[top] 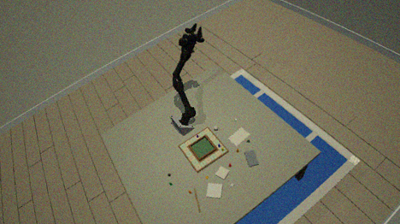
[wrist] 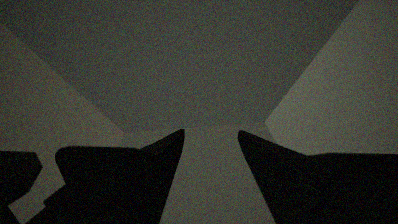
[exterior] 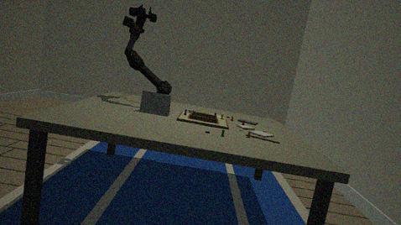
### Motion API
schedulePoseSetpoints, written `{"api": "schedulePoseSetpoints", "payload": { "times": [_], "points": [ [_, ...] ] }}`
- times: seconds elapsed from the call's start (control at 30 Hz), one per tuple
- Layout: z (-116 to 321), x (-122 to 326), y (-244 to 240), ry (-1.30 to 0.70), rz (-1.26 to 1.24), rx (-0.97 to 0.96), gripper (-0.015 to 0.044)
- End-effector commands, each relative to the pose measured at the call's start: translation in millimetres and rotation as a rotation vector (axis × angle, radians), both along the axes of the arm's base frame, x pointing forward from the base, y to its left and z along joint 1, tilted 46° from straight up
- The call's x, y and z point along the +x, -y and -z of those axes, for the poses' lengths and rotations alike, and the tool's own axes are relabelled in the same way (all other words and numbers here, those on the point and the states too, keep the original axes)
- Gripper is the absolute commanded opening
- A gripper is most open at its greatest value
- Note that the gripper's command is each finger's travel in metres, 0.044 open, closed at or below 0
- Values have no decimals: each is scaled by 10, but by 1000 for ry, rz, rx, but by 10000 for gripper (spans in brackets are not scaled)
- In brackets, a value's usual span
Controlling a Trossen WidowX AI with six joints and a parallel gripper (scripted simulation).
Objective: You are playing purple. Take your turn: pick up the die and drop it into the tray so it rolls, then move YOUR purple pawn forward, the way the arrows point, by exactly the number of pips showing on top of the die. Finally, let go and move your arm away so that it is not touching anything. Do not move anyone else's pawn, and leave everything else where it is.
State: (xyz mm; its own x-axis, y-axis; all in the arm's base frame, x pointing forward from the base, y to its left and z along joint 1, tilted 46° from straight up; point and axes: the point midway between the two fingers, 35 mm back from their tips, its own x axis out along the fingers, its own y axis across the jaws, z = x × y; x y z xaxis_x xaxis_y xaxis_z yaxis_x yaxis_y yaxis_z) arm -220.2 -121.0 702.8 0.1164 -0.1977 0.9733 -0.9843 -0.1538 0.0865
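My gripper (top: 197, 28) (exterior: 145, 9) (wrist: 211, 133) is raised high above the table, away from the board, with its fingers apart and nothing between them. The board (top: 188, 156) (exterior: 204, 124) lies in front of the arm's base, with the green-floored tray (top: 203, 148) (exterior: 203, 117) in its middle. A dark bluish or purple pawn (top: 197, 136) (exterior: 185, 112) stands on the board's track near the base. A blue-looking pawn (top: 219, 146) and a yellowish pawn (top: 222, 149) stand on another side. A small pale object (top: 216, 128) beside the board may be the die; its pips cannot be read.
Pale flat cards (top: 239, 135) (top: 214, 190), a grey-blue flat block (top: 251, 158) and a thin stick (top: 197, 200) lie on the table (top: 160, 222) (exterior: 131, 128). Loose pawns, such as a green one (top: 170, 184) (exterior: 223, 133), and a dark piece (top: 169, 175) (exterior: 207, 132) are scattered around the board.
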Motion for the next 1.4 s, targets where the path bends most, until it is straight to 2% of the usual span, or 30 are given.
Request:
{"api": "schedulePoseSetpoints", "payload": {
  "times": [0.0,0.33,0.67,0.97,1.07,1.37],
  "points": [
    [-83,456,-296,-107,32,-102,275],
    [3,1746,-1034,-409,106,-396,275],
    [603,3097,-1639,-748,144,-707,275],
    [1480,4034,-2033,-1017,89,-994,275],
    [1901,4313,-2146,-1128,31,-1095,275],
    [3228,4760,-2365,-1438,-225,-1355,275]
  ]
}}
